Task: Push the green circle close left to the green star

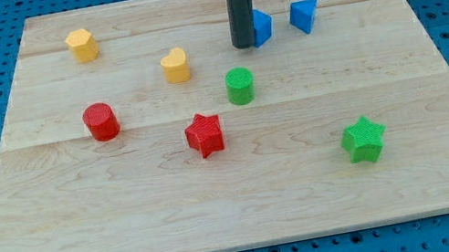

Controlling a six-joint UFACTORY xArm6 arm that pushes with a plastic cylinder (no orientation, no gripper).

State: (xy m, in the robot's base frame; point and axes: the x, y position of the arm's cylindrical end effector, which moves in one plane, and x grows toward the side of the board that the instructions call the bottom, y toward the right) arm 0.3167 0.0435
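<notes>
The green circle (240,85) is a short green cylinder near the middle of the wooden board (83,216). The green star (363,139) lies toward the view's lower right, well apart from the circle. My tip (245,45) is at the end of the dark rod coming down from the view's top. It rests just above the green circle in the view, a small gap apart, and right beside a blue block (261,27).
A blue triangular block (304,14) sits at the top right. A yellow heart-like block (176,65) and a yellow hexagon (82,44) are to the left. A red cylinder (101,122) and a red star (205,134) lie left of and below the circle.
</notes>
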